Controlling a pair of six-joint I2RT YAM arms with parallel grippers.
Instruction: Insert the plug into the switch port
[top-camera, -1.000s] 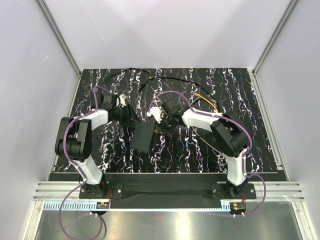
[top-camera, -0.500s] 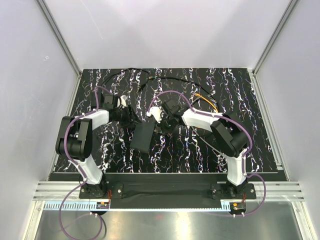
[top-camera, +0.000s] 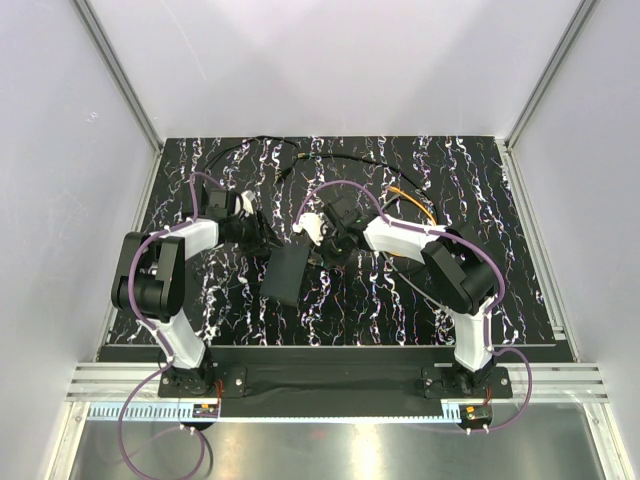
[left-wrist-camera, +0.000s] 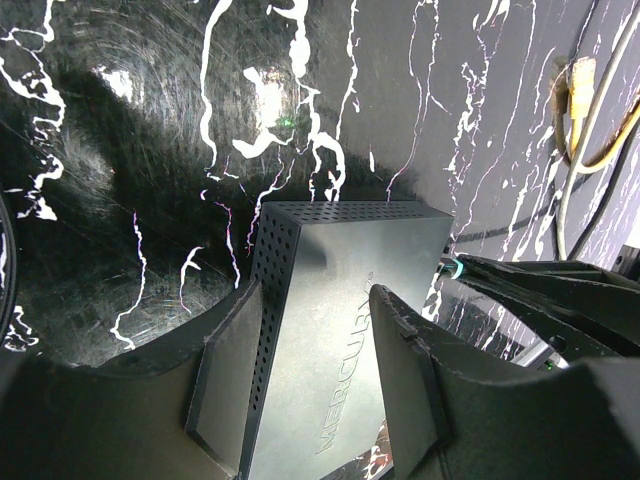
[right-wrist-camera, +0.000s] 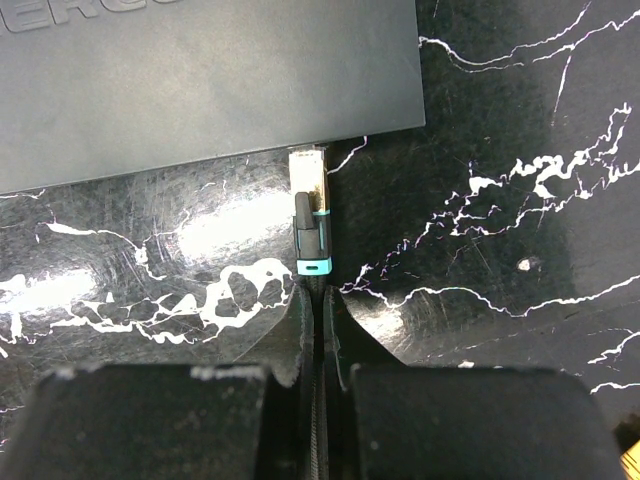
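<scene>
Black marble-patterned table top (top-camera: 480, 170), glossy with white veins, carries all parts.

Switch (top-camera: 286, 274): flat rectangular box, matte black, lying near the table centre between the two grippers. In the top view its long axis runs from near-left to far-right, slightly off the table's depth. The left wrist view shows a perforated thin side and a smooth broad face with raised "MERCURY" lettering.

Left gripper (left-wrist-camera: 315, 370): black moulded fingers (left-wrist-camera: 225, 380) stand apart, one on each side of the switch's near end. Whether the pads press on the box cannot be told.

Right gripper (right-wrist-camera: 318, 310): fingers are closed together on the black cable (right-wrist-camera: 317, 400) directly behind the plug.

Yellow cable (top-camera: 415, 200): loose curved run on the table behind the right arm.

Plug (right-wrist-camera: 311, 215): small clear moulded connector with a black latch tab and a teal collar at its rear. Its long axis is square to the switch's long thin edge, tip pointing at that edge. The tip touches the edge near one corner of the box. The switch port is not discernible, so entry cannot be confirmed
</scene>
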